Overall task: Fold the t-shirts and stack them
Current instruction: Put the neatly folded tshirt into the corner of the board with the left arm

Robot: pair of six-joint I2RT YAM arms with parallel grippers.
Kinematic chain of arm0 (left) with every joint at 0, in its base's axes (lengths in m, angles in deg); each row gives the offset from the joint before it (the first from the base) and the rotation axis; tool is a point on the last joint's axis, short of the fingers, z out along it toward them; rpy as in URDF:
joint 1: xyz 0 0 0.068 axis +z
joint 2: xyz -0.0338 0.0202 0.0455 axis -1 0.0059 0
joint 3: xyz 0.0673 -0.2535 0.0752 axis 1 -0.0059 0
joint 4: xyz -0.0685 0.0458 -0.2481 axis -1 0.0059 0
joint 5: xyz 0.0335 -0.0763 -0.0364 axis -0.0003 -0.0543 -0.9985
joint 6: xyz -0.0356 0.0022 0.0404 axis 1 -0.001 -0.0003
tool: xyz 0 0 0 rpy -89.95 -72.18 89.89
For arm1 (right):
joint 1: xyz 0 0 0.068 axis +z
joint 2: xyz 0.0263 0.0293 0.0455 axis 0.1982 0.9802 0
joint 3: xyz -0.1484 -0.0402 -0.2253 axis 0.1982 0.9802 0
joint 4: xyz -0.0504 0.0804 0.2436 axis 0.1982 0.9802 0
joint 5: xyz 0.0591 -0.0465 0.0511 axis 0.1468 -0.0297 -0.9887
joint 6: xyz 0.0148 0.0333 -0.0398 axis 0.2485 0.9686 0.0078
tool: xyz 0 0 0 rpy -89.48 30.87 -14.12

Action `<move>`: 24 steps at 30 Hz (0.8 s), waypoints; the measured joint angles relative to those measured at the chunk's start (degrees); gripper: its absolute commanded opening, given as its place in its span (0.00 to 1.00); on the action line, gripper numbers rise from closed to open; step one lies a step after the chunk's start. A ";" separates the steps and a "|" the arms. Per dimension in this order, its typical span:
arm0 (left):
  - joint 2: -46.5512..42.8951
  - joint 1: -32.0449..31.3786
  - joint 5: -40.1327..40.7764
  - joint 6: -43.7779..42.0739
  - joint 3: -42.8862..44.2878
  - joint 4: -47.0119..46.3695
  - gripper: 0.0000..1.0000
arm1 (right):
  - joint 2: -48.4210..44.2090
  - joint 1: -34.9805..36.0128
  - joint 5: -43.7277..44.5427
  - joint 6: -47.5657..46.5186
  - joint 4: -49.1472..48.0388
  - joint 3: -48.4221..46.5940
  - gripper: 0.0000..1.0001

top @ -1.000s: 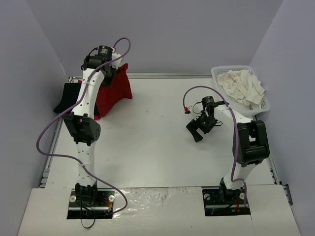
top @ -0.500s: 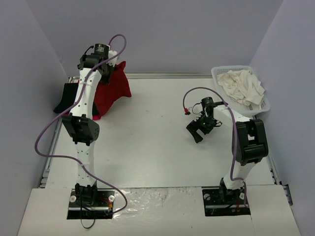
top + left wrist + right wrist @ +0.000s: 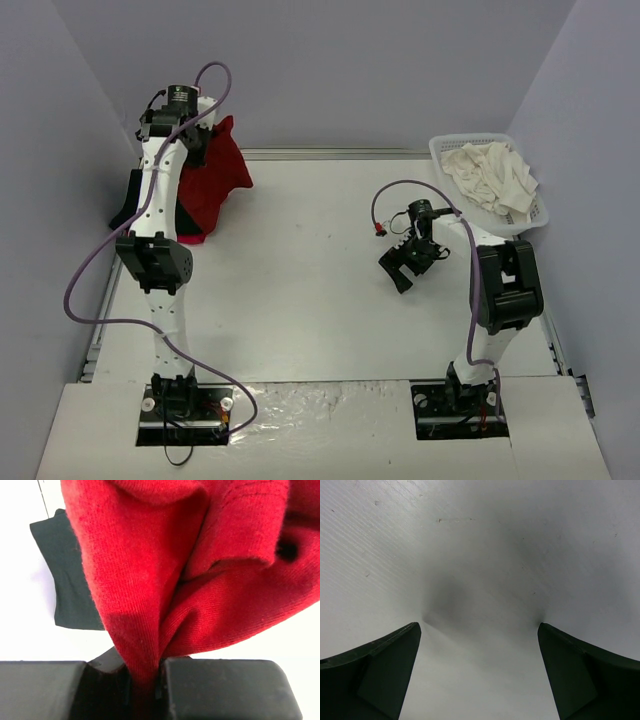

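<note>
Your white bench [image 3: 300, 280] fills most of the overhead view, with walls closing in on three sides. The left arm [image 3: 155, 265] stretches from its base at the lower left up to the upper left of the frame, and the right arm [image 3: 505, 290] rises from the lower right and bends in toward the right of centre. The red t-shirt [image 3: 215, 175] is at the upper left, bunched and hanging from the left arm's end. Its lower folds drape down at the bench's far left edge, though you cannot tell from here how much of it rests there. A white lattice basket [image 3: 437, 150] sits at the upper right corner of the bench, and the crumpled cream-white t-shirts [image 3: 490, 175] are heaped inside it. The black t-shirt [image 3: 128, 205] lies flat at the far left, partly behind the red one. In the left wrist view it shows in the upper left beyond the red cloth. Your left claw [image 3: 145, 680] is pinched almost fully closed on a fold of the red t-shirt, which fans out above the jaws. Your right claw [image 3: 403, 265] is spread as wide as it goes, holds nothing, and points at bare bench.
</note>
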 measured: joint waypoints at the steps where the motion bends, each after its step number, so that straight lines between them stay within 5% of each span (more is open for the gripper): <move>1: 0.00 0.35 -0.17 0.00 0.00 -0.02 0.02 | 0.04 0.00 0.04 0.00 -0.02 0.02 1.00; 24: 2.62 4.63 -0.83 -4.85 -0.68 -4.31 0.02 | 1.27 -0.02 2.89 0.15 -0.57 -0.26 1.00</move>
